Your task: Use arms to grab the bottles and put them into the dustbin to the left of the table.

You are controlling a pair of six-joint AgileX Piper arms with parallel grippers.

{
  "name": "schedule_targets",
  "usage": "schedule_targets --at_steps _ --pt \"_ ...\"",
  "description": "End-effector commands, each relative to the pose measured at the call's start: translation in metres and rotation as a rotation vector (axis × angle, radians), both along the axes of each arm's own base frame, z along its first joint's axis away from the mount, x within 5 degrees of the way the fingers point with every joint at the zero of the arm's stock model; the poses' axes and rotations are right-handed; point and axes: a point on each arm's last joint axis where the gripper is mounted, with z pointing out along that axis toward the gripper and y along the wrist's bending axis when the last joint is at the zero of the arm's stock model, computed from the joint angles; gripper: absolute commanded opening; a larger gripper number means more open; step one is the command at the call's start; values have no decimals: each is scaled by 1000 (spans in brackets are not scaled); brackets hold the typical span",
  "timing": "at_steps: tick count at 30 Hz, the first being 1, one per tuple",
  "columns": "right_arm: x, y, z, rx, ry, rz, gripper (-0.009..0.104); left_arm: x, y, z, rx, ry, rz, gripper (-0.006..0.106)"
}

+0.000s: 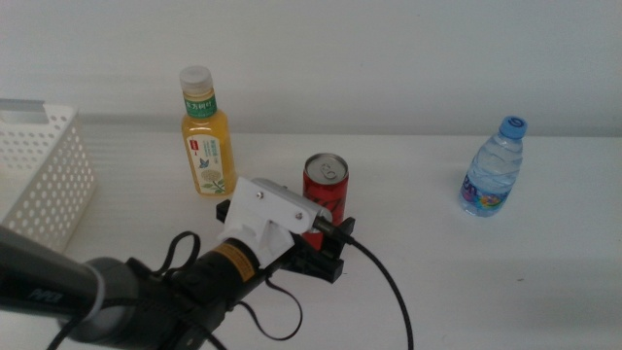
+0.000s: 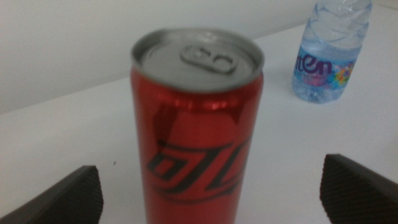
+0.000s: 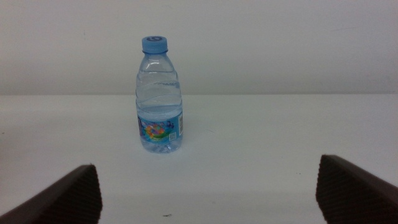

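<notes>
All three containers stood upright on the broad white tabletop (image 1: 505,282), so none had yet gone into the white perforated plastic basket (image 1: 44,170) at the table's left edge; what could be seen of it held nothing, though much of it lay out of view. The left gripper (image 1: 330,248) had reached the slim red aluminium can (image 1: 326,190) near the table's middle. In its wrist view its dark jaws were spread wide, one on each side of the can and apart from it, so the grasp was lined up but not closed. The orange-drink bottle with white cap and green label (image 1: 206,131) stood just behind and left of the can. The small clear blue-capped water bottle (image 1: 493,167) stood well apart, far right. The right gripper (image 3: 205,193) waited with jaws spread, facing that water bottle from a distance. By that showing the task was barely begun: all three remained to be grasped, carried and dropped.
</notes>
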Motion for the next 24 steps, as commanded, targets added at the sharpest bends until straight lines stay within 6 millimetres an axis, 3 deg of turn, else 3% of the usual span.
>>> schedule_targets --at_steps 1,24 --pt "1 0 -14 -8 34 -6 92 3 -6 -4 1 12 -11 94" --pt "1 0 -14 -8 34 -6 92 41 -34 -37 -30 6 7 94"
